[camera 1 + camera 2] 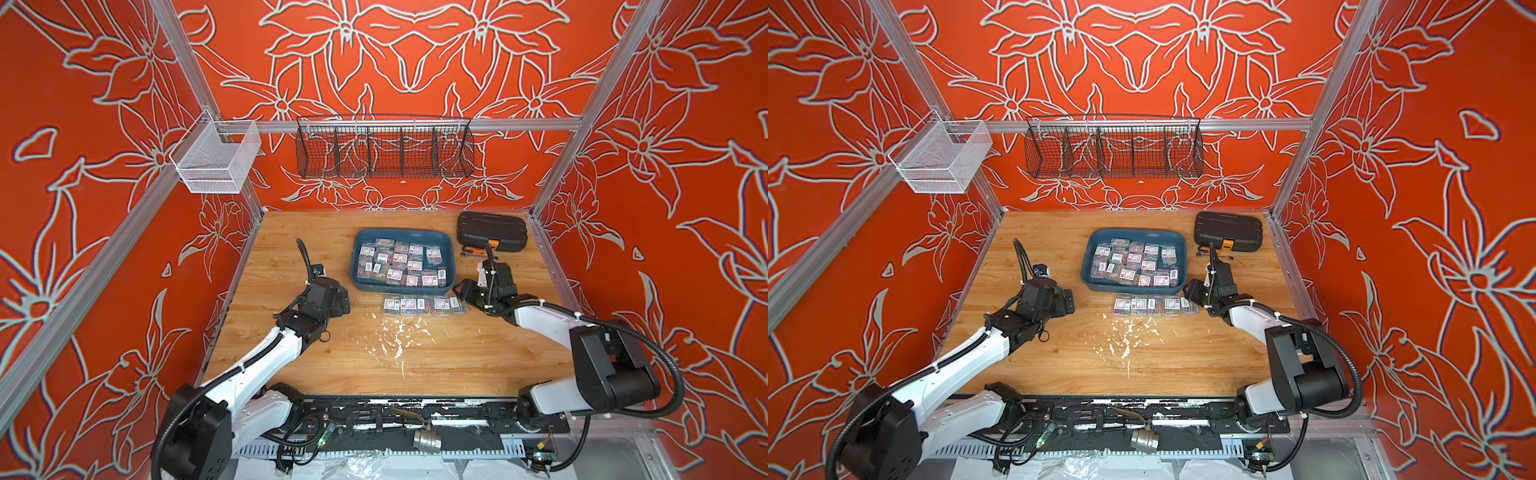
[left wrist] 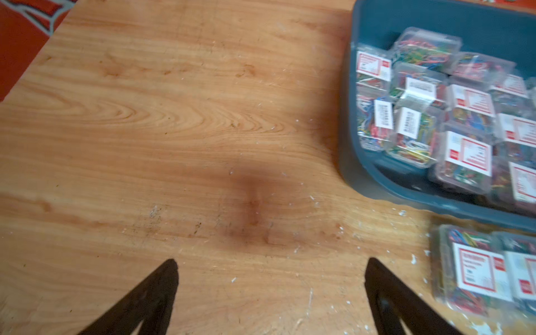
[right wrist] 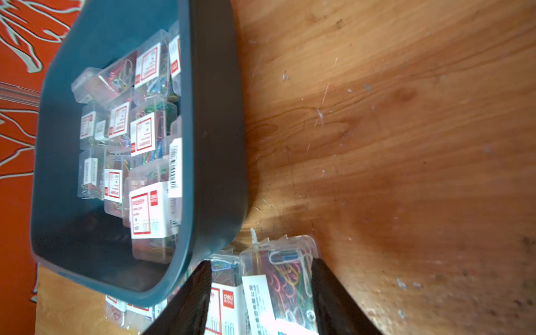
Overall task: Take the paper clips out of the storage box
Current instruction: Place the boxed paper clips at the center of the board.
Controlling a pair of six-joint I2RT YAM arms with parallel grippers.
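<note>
The teal storage box (image 1: pixel 355 266) (image 1: pixel 1086 266) stands at the middle back of the wooden table, with several clear boxes of paper clips (image 1: pixel 401 262) (image 1: pixel 1136 262) in it. More of these boxes lie in a row (image 1: pixel 424 305) (image 1: pixel 1154 306) on the table just in front of it. My right gripper (image 1: pixel 460 291) (image 3: pixel 260 261) is at the row's right end and straddles the last box (image 3: pixel 284 269). One finger touches that box, the other stands apart from it. My left gripper (image 1: pixel 345 299) (image 2: pixel 269 264) hangs wide open over bare wood, left of the storage box (image 2: pixel 348 162).
A black ribbed case (image 1: pixel 491 231) with an orange latch lies at the back right, with a small tool (image 1: pixel 478 250) in front of it. A black wire basket (image 1: pixel 384 151) hangs on the back rail and a white mesh basket (image 1: pixel 216 160) on the left rail. White flecks (image 1: pixel 395 336) mark the table's middle.
</note>
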